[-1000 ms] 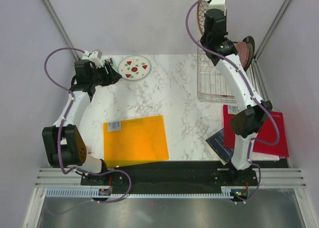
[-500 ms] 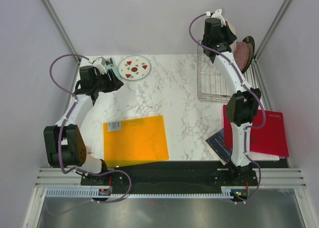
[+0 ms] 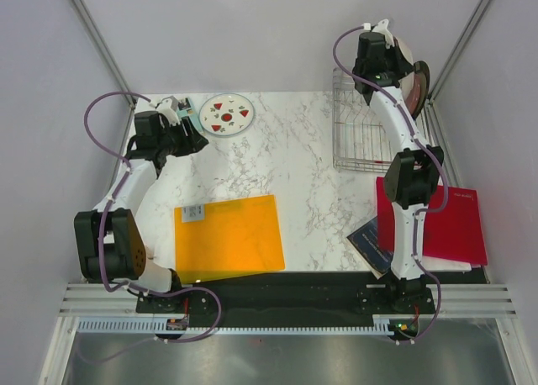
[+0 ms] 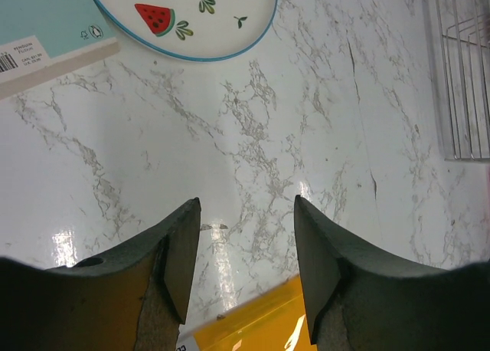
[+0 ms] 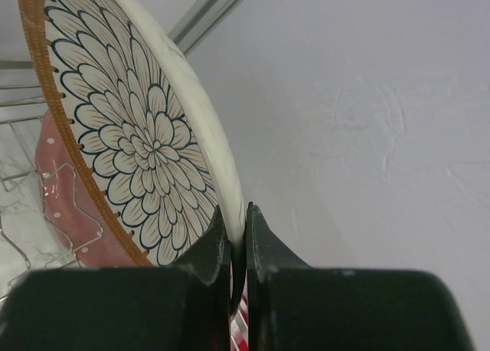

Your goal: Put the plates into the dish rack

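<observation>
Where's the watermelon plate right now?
In the top view, the watermelon plate lies flat at the far edge of the table, left of centre, beside the left arm's jaws.

- The left arm goes up from its base at the near left, leaning a bit to the right, and bends at the wrist.
- The left gripper points to the right and a little downward, low over the table.
- In the wrist view, the left gripper has its two fingers apart, with nothing between them.
- The right arm is stretched far forward, nearly straight, with the elbow about halfway.
- The right gripper is raised at the far right corner.
- Its jaws are almost together and pinch the rim of a plate, which stands on edge.
</observation>
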